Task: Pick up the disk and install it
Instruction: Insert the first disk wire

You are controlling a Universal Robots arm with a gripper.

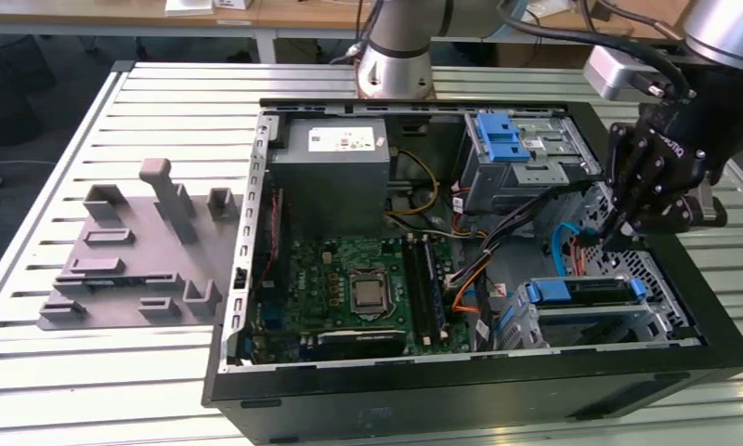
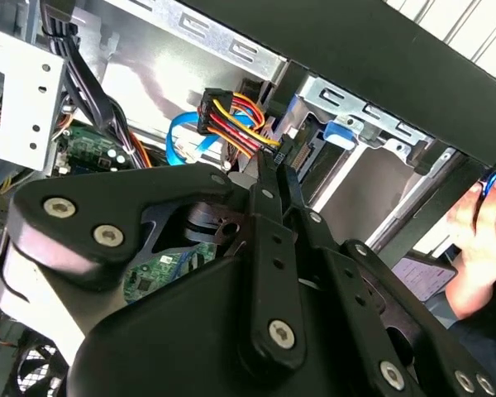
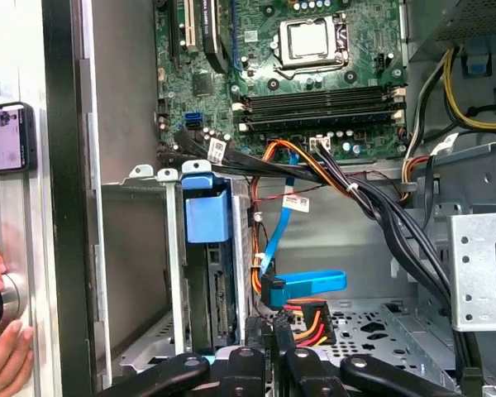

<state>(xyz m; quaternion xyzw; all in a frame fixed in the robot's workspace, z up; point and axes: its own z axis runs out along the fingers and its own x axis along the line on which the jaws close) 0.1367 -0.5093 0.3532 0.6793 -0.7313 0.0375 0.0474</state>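
Note:
The disk [image 1: 582, 292] sits in the drive cage at the case's front corner on the exterior view's right, its blue rail facing up. In the first wrist view the disk [image 3: 218, 289] stands on edge in that cage below a blue tab. My gripper [image 1: 611, 236] hangs inside the case just above and behind the cage. Its fingers are nearly shut with something thin between them. In both wrist views the gripper [image 2: 273, 165] [image 3: 271, 329] points at a black connector [image 3: 307, 318] with red, yellow and orange wires, next to the disk's end [image 2: 312, 154].
The open computer case [image 1: 471, 390] holds a motherboard [image 1: 346, 279], a grey power supply box [image 1: 334, 158] and an upper metal cage with a blue latch [image 1: 511, 139]. Cables [image 1: 520, 237] cross the middle. A grey fixture [image 1: 136, 251] lies outside. A person's hand [image 2: 484, 219] rests beside the case.

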